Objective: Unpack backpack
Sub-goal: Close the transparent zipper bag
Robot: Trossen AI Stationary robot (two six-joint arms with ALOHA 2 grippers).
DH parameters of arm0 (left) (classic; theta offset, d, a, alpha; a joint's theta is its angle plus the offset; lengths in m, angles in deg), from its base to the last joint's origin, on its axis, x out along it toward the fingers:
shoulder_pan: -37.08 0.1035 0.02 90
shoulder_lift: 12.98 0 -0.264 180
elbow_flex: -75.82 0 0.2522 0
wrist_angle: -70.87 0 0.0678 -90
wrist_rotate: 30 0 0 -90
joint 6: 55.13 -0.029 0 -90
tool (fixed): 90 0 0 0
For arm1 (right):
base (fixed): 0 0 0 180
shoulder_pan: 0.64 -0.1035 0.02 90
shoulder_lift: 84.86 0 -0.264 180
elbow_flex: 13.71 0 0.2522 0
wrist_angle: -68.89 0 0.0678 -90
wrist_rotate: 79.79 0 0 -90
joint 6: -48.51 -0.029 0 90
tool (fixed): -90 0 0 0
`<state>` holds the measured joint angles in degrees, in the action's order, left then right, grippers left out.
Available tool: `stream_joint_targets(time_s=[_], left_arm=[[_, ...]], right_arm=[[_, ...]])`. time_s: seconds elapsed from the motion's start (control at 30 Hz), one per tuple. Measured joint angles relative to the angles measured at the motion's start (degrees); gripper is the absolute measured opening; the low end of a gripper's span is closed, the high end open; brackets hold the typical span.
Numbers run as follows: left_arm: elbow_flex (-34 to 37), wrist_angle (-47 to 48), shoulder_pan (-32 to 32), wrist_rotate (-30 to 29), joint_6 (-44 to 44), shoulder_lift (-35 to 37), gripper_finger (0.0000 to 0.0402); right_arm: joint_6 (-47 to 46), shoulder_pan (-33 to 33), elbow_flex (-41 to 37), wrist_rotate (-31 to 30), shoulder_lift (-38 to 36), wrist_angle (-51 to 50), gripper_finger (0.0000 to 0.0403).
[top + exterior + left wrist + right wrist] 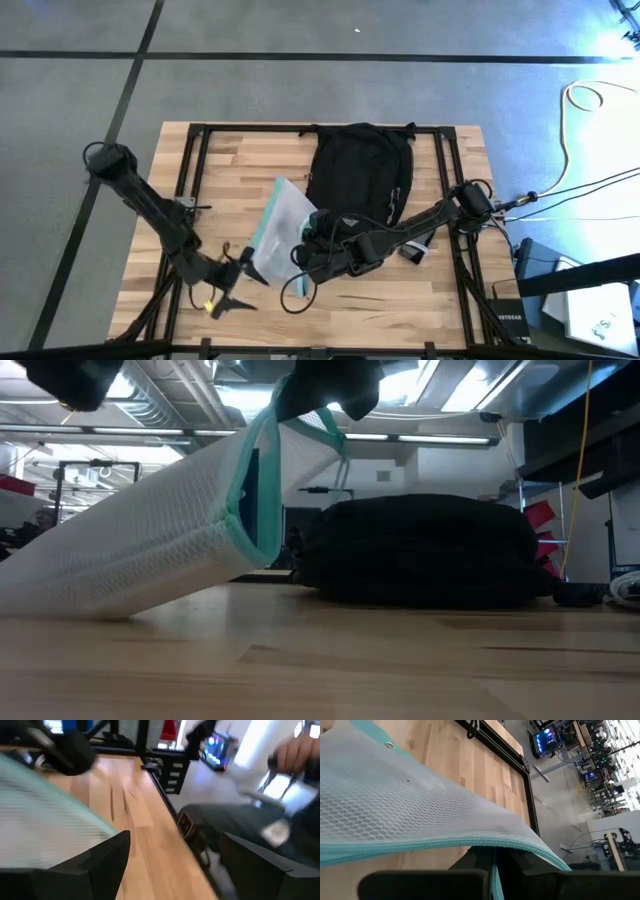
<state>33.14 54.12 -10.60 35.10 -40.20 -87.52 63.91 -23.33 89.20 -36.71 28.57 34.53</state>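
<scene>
Pale wood planks make up the tabletop [400, 290], which is edged by a black metal frame [190, 160] and stands on a grey floor [300, 90] crossed by dark lines. At table height the room behind shows bright ceiling lights [470, 385], pipes and grey walls; the right wrist view looks out on benches with lit screens [547, 737].

Farther out across the boards from both hands lies the backpack [357, 172], a black rounded oval. Its long axis runs from the far edge of the tabletop toward the near edge, with the straps' end at the far frame rail and its near end close by the right hand [318, 245]. From table height it lies flat as a low dark mound [420, 550].

That right hand is clenched on the teal edge of a clear mesh pouch [280, 228], lifting that end while the pouch's other end rests on the wood [120, 560]. The left hand [232, 285] sits released, fingers apart, just beside the pouch's near end and holding nothing. A person's hand [295, 755] shows beyond the table edge.
</scene>
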Motion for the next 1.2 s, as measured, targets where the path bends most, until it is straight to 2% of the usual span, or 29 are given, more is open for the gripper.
stream_joint_targets(time_s=[0.1,0.17,0.27,0.3,0.37,0.67,0.77,0.93,1.2], left_arm=[[-2.1,-4.6,-0.1,-4.4,-8.9,-7.1,0.0292],[-4.6,-3.9,-0.6,-13.0,-17.3,-10.5,0.0292],[-8.4,-1.3,-2.2,-29.1,-28.7,-15.1,0.0292],[-9.4,-1.3,-2.6,-32.2,-32.0,-16.3,0.0292],[-11.3,-1.7,-2.8,-34.6,-36.5,-18.0,0.0292],[-15.8,-1.5,-0.8,-32.0,-46.4,-24.1,0.0292],[-18.8,0.6,1.3,-31.6,-40.2,-24.8,0.0292],[-23.4,14.9,4.3,-31.4,-36.3,-25.5,0.0292],[-24.1,16.5,5.1,-18.9,-44.6,-25.6,0.0292]], right_arm=[[-3.4,0.6,0.0,0.4,0.0,0.1,0.0],[-5.9,1.3,0.0,1.4,0.0,0.1,0.0],[-7.7,2.5,0.0,3.3,0.0,0.2,0.0],[-7.8,2.8,0.0,4.1,0.0,0.3,0.0],[-8.0,3.4,0.0,4.7,0.0,1.0,0.0],[-7.6,6.0,0.0,8.6,0.1,5.7,0.0],[-7.6,6.4,0.0,9.1,0.1,6.2,0.0],[-7.5,6.4,0.0,9.1,0.1,7.2,0.0],[-7.6,6.3,0.1,9.1,0.1,7.3,0.0]])
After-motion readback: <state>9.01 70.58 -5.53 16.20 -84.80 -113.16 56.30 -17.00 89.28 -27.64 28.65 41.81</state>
